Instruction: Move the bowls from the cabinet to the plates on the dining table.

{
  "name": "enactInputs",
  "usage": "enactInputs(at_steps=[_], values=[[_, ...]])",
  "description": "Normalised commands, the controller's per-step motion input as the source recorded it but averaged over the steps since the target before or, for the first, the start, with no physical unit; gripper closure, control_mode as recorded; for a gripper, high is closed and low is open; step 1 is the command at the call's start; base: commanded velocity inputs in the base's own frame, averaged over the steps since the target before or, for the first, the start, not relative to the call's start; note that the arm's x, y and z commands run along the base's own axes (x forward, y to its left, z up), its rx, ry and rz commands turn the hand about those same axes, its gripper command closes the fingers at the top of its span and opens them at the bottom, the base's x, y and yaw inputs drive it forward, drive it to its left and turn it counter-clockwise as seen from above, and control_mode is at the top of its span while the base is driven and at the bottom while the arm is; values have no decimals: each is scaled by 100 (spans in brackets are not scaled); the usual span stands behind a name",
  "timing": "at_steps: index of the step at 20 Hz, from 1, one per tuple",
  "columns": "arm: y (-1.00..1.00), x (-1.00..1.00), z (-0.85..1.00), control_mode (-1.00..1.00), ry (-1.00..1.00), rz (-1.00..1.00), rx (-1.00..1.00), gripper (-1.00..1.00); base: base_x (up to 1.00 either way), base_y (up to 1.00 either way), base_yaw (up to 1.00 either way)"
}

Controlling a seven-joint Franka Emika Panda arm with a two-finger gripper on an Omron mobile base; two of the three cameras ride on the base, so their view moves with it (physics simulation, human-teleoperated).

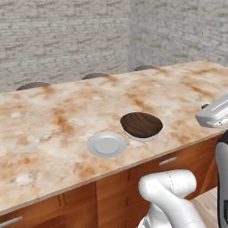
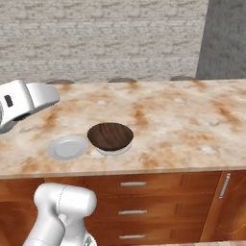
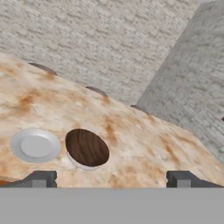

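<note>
Near edge of the worktop (image 1: 53, 133) runs just in front of the two task items; below it, brown wooden drawers (image 2: 133, 197) with short silver handles. Brown bowl (image 1: 141, 125) sits on a white plate, only a sliver of rim showing under it, close to the near edge. Bare white plate (image 1: 106, 144) lies just beside the bowl on its left, apart from it or barely so, also close to the near edge. Jaws (image 3: 111, 179) stand wide apart, nothing between them; both dark tips (image 3: 40, 179) show at the bottom of the hand view, pulled back from the bowl and aimed over the near edge at it. Arm: white base link low in front of the drawers, upper link raised level above the worktop's height, off to the side of the items, not touching anything. Beyond the bowl and plate the marbled top is open all the way to the far edge. Three dark round stool tops (image 1: 94, 75) peek above that far edge. Grey brick walls (image 2: 105, 38) behind, meeting at a corner.
</note>
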Motion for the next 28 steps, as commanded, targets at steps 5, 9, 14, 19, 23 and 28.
enactInputs(at_steps=[5, 9, 14, 19, 23, 28], values=[[0, 0, 0, 100, 0, 0, 0, -100, -71, 49, 16], [0, 0, 0, 100, 0, 0, 0, -100, -46, 54, 35], [0, 0, 0, 100, 0, 0, 0, -100, -19, 28, 48], [0, 0, 0, 100, 0, 0, 0, -100, -11, 15, 50], [0, 0, 0, 100, 0, 0, 0, -100, -10, 15, 50], [0, 0, 0, 100, 0, 0, 0, -100, -10, 16, 50]])
